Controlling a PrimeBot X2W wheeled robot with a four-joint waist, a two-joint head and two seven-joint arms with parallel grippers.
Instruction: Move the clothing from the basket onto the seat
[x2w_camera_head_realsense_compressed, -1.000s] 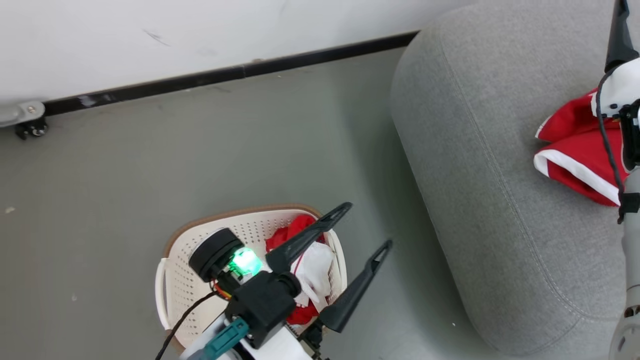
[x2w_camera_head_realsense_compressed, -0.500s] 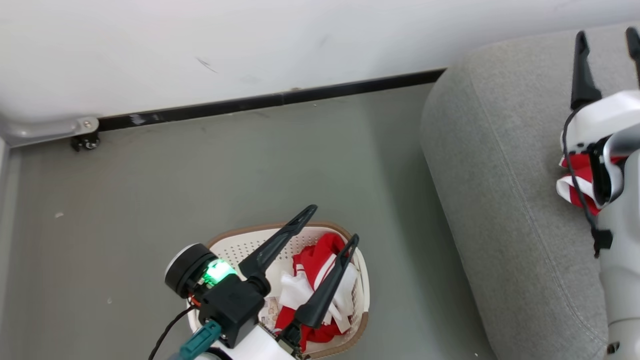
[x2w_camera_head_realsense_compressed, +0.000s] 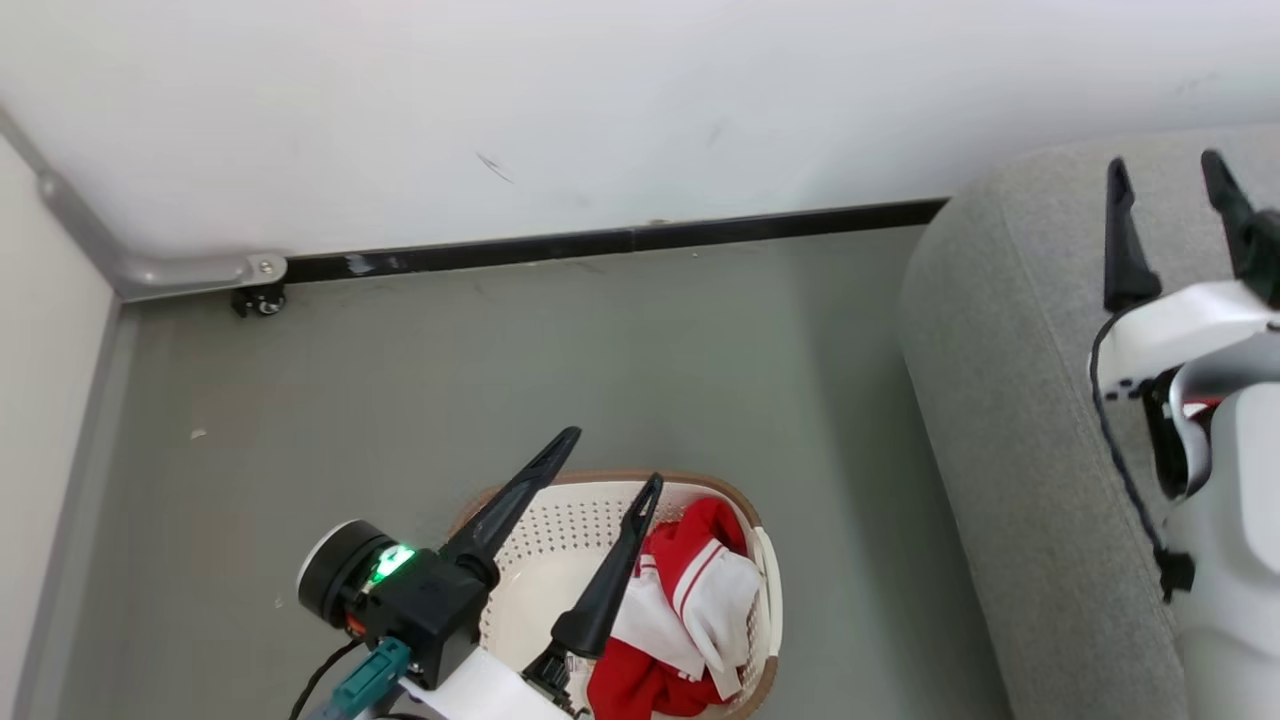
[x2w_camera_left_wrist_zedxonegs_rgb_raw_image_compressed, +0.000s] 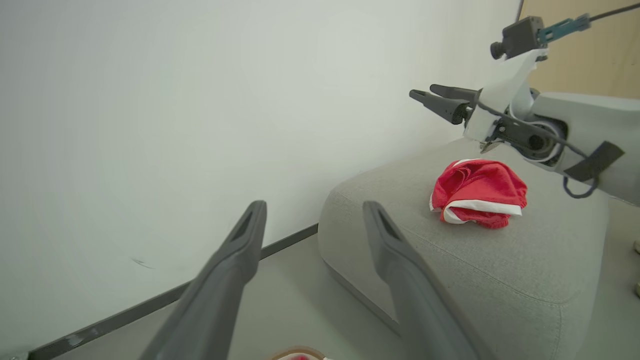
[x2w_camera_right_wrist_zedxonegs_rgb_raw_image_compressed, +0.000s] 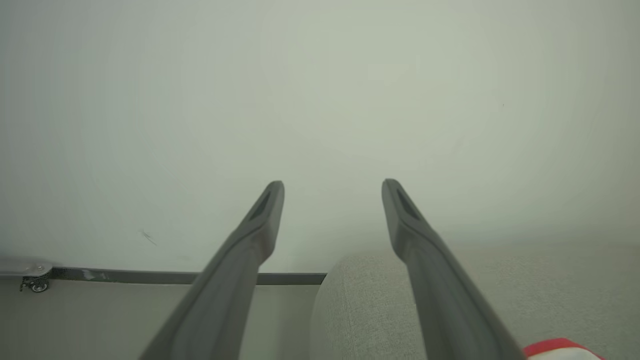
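In the head view, your left claw (x2w_camera_head_realsense_compressed: 612, 456) hangs spread over the basket (x2w_camera_head_realsense_compressed: 545, 545), which holds red-and-white clothes (x2w_camera_head_realsense_compressed: 700, 600). Your right claw (x2w_camera_head_realsense_compressed: 1163, 162), also spread, is over the sofa (x2w_camera_head_realsense_compressed: 1000, 400). Your left wrist shows one red garment (x2w_camera_left_wrist_zedxonegs_rgb_raw_image_compressed: 477, 192) lying on the sofa. Your right wrist shows empty fingers (x2w_camera_right_wrist_zedxonegs_rgb_raw_image_compressed: 247, 250) facing the wall (x2w_camera_right_wrist_zedxonegs_rgb_raw_image_compressed: 320, 100).

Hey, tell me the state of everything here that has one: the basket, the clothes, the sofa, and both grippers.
basket: upright on the floor, partly filled.
clothing in the basket: crumpled red and white heap, not gripped.
seat: mostly bare.
red garment: crumpled, lying free on the seat.
left gripper: open, empty, raised above the basket.
right gripper: open, empty, raised above the seat.
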